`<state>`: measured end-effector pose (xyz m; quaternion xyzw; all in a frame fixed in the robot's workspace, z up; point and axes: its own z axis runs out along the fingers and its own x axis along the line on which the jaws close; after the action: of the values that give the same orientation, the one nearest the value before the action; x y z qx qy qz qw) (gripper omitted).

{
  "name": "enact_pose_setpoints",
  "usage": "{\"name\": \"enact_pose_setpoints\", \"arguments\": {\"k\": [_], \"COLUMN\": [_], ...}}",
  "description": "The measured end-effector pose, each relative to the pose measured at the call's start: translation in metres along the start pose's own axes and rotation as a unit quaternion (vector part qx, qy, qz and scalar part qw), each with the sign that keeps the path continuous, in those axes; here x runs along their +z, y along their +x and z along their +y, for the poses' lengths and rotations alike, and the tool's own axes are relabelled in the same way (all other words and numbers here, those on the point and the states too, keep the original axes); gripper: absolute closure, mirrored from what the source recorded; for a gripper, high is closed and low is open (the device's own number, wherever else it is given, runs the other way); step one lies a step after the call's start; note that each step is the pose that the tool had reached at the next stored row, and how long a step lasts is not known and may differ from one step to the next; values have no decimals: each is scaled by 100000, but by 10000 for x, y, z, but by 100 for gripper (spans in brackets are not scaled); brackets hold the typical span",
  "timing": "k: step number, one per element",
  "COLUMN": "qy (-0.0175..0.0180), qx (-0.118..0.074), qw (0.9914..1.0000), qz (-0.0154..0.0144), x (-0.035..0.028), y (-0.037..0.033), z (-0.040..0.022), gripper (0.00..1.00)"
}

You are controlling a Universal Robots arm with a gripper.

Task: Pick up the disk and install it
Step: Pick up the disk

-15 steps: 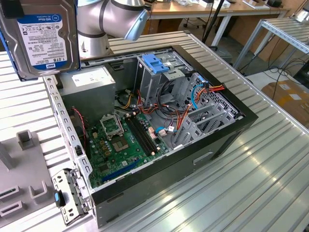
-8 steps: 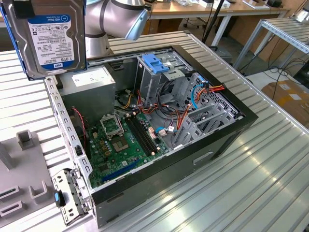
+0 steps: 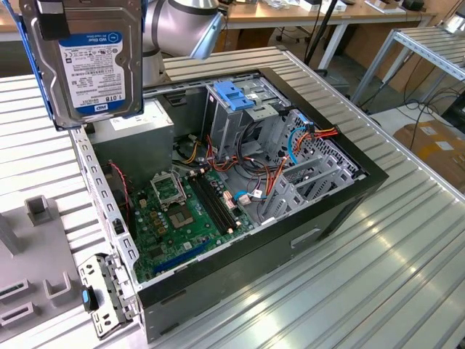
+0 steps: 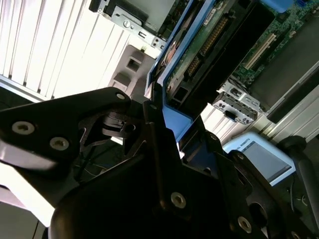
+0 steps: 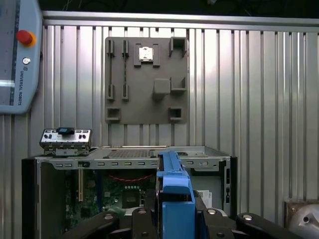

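The disk point(image 3: 94, 62) hangs high at the exterior view's left, above the open computer case point(image 3: 290, 240), with its white, blue-banded label facing the camera. In the first wrist view its blue side rail point(image 5: 174, 194) stands edge-on between the black fingers of my gripper point(image 5: 174, 219), which is shut on it. The second wrist view shows the disk's green circuit-board underside point(image 4: 199, 45) and blue rail running away from the gripper point(image 4: 172, 134). Inside the case stands the metal drive cage with a light-blue top point(image 3: 236, 98), apart from the disk.
A grey power-supply box point(image 3: 134, 134) sits under the raised disk, with the green motherboard point(image 3: 182, 211) and loose cables point(image 3: 290, 145) beside it. A grey fixture plate point(image 5: 144, 79) lies on the ribbed table. A teach pendant point(image 5: 15, 55) lies beyond the case, and a metal bracket point(image 5: 65, 139) sits at its edge.
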<state>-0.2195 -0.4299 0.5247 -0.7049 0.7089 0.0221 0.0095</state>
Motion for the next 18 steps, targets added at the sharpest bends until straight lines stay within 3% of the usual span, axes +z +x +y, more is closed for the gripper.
{"name": "enact_pose_setpoints", "arguments": {"k": [13, 18], "qy": [0, -1], "qx": [3, 2], "qw": [100000, 100000], "qz": [-1, 1], "x": [0, 0], "y": [7, 7], "z": [-17, -63], "gripper": [63, 63]}}
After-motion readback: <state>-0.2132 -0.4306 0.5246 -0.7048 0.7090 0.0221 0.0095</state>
